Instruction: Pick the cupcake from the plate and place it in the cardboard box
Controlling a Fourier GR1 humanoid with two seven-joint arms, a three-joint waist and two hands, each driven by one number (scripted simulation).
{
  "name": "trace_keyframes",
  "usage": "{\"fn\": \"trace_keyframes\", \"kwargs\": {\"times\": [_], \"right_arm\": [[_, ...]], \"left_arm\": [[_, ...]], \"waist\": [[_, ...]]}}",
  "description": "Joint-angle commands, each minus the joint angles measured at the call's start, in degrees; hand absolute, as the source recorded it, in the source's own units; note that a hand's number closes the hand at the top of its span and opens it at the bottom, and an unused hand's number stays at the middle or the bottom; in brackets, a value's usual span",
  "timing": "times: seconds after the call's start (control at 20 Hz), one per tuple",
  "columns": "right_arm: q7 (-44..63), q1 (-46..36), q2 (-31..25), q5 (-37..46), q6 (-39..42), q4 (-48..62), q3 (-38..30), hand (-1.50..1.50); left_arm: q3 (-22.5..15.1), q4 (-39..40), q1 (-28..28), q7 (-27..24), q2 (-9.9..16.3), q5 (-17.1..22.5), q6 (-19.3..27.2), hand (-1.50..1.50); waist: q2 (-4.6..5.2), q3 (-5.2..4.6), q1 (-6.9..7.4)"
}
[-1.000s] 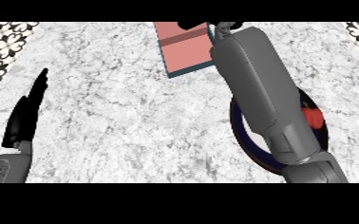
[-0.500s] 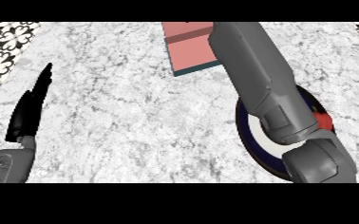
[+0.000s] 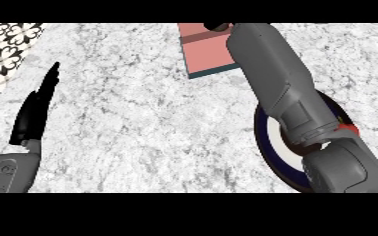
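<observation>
Right robot hand (image 3: 217, 26) over pink cardboard box (image 3: 209, 55), grip unclear, left robot hand (image 3: 35, 111) open, resting, dark-rimmed round plate (image 3: 269, 145) on marble bench (image 3: 140, 125)

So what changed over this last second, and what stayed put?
The right forearm reached further up the view over the cardboard box; only a dark bit of the right hand shows at the top edge, with part of the cupcake showing beside it. The left hand, plate and box stayed put.

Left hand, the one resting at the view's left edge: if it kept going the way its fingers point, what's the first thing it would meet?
Nothing, apparently: the left hand points up the bare counter, well left of the cardboard box.
</observation>
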Motion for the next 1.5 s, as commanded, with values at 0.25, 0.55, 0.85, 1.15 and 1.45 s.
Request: {"fn": "trace_keyframes", "kwargs": {"times": [0.25, 0.55, 0.85, 1.15, 1.45], "right_arm": [[-7.5, 0.0, -1.1, -2.4, -5.6, 2.7, -3.3, -1.5], [-15.0, -1.0, -1.5, -6.5, -13.0, -1.1, -7.3, -1.5], [-24.1, 0.6, -1.8, -12.8, -17.0, -3.6, -12.2, -1.5], [-32.4, 4.7, -4.6, -19.3, -13.2, -5.4, -16.0, -1.5], [-33.7, 14.1, -6.6, -21.7, -9.6, -11.6, -14.8, -1.5]], "left_arm": [[-0.4, 0.2, -0.8, 0.3, -0.4, 0.2, -0.9, 0.0], [1.0, 0.9, -1.3, -0.2, 0.3, 0.0, -0.1, 0.0], [0.5, 1.2, 0.4, -0.7, -0.7, -1.1, 0.9, 0.0], [1.9, 3.1, 1.0, -0.1, -1.3, -0.8, 1.7, 0.0], [3.7, -0.5, 5.3, 0.3, 0.1, -0.7, 1.1, 0.0]], "waist": [[0.39, 0.04, 0.84], [-0.21, 0.06, -0.29], [-1.01, 0.09, -2.09], [-2.05, 0.07, -4.7], [-2.97, 0.06, -6.47]]}}
